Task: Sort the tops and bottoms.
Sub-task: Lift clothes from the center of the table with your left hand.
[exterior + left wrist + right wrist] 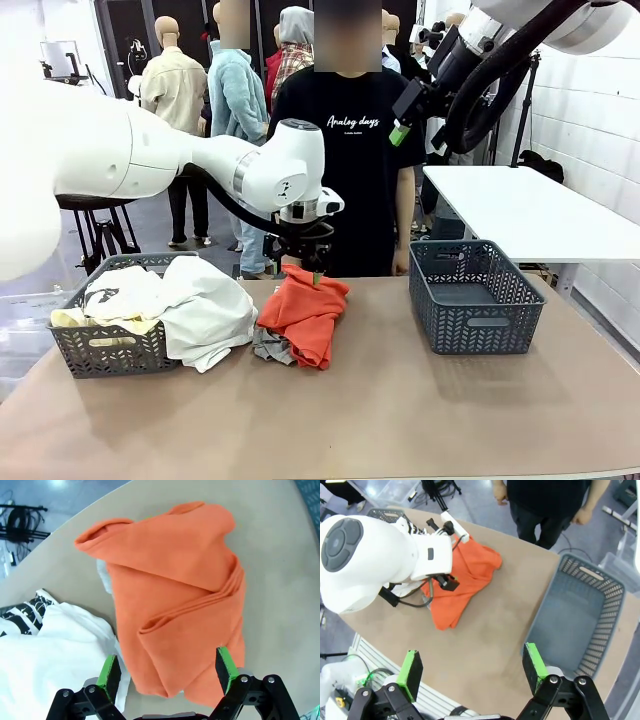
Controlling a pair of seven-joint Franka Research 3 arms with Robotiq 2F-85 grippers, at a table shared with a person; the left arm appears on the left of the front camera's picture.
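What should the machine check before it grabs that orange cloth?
1. Left hand open: ok.
2. Left hand over the crumpled orange-red cloth garment: ok.
3. Only that garment would be gripped: cannot tell; a grey cloth garment lies partly under it.
4. Dark grey plastic lattice basket on the right has room: ok.
5. Right hand open, high above the table: ok.
6. Person's hands away from the cloth: ok.
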